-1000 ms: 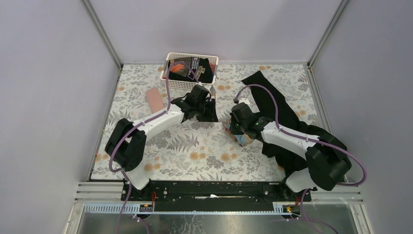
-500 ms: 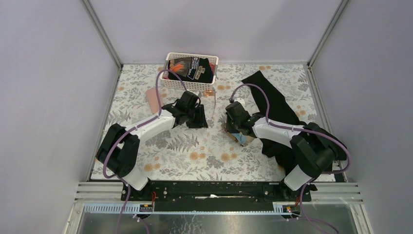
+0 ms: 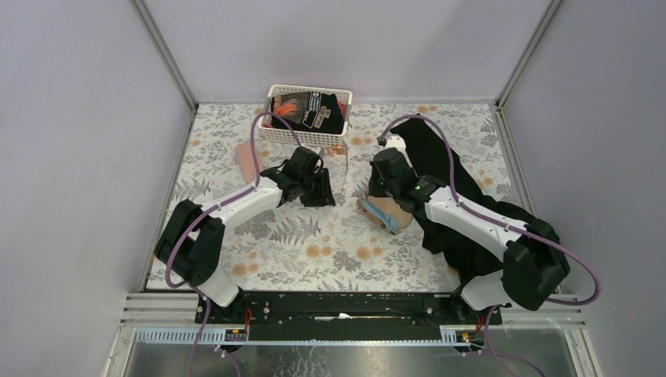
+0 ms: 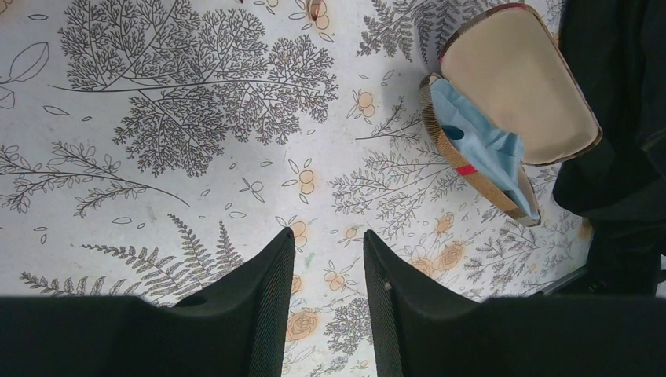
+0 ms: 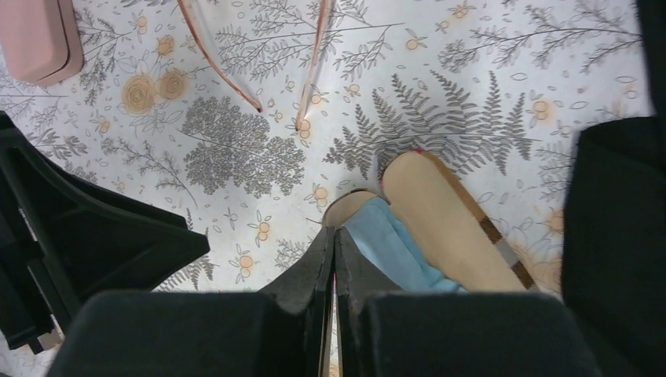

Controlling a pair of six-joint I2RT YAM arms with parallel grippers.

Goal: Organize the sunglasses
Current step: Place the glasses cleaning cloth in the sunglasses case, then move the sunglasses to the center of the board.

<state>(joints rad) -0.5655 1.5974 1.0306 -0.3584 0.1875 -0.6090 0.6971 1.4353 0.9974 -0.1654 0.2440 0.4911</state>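
The wire-framed sunglasses (image 3: 342,155) with pale orange-pink lenses lie on the floral table in front of the basket; their two thin arms (image 5: 221,64) show at the top of the right wrist view. The black-framed pair is not visible. My left gripper (image 3: 317,187) (image 4: 326,239) is open and empty, low over bare table left of the open plaid case (image 4: 514,106). My right gripper (image 3: 384,186) (image 5: 334,234) is shut, its tips raised well above the table by the back end of the plaid case (image 5: 451,228), which holds a light-blue cloth (image 5: 393,243).
A white basket (image 3: 292,135) with dark items stands at the back. A closed pink case (image 3: 249,160) (image 5: 35,39) lies at the left. A black cloth (image 3: 448,177) covers the right side, beside the plaid case (image 3: 385,214).
My left gripper drew back from the basket toward the near left, then stayed. My right arm swung right and its gripper shifted toward the back, above the plaid case.
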